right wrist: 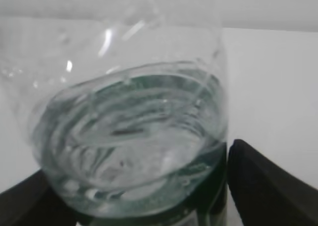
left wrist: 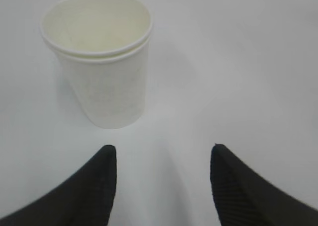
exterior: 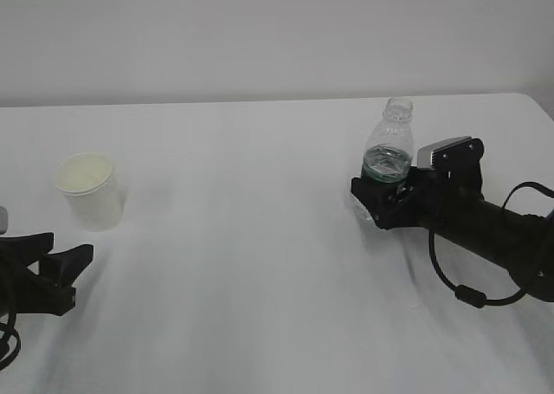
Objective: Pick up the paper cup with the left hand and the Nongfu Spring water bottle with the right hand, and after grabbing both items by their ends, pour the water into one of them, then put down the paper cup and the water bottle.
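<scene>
Exterior view: right hand (exterior: pixel 381 205) low, jaws wide around Nongfu Spring water bottle (exterior: pixel 389 151), not squeezing yet. Left hand (exterior: pixel 61 268) open, empty, near paper cup (exterior: pixel 89 190), lined up for grabbing.

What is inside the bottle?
The bottle has clear water in its lower part, and the top part looks empty. The right gripper stands around the bottom, so the very base is hidden behind its black fingers.
</scene>
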`<act>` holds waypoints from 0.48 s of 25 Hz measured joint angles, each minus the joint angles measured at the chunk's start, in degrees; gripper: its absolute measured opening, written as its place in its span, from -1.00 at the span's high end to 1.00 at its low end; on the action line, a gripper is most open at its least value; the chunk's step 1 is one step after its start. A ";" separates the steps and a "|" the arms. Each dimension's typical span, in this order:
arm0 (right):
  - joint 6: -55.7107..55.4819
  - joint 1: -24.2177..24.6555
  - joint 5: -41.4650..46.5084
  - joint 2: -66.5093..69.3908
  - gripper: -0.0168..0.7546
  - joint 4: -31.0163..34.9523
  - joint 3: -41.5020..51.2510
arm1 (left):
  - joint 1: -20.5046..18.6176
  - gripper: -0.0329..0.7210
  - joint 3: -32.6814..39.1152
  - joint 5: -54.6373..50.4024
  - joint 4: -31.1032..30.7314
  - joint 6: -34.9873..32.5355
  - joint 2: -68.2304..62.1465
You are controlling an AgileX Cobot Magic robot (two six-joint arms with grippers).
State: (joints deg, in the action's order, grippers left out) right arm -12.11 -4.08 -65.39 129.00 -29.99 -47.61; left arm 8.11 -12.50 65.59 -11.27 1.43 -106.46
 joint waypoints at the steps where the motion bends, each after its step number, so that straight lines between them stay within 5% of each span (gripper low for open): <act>1: 0.00 0.00 0.00 0.00 -0.72 -0.11 -0.11 | 0.00 -0.23 0.00 0.00 0.00 0.00 0.00; 12: -0.33 0.00 0.00 0.13 -0.60 -0.22 -1.00 | 0.00 -0.23 0.00 0.00 0.00 0.00 0.00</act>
State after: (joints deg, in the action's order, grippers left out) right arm -12.44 -4.08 -65.39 129.12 -30.21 -48.61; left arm 8.11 -12.50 65.59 -11.27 1.43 -106.46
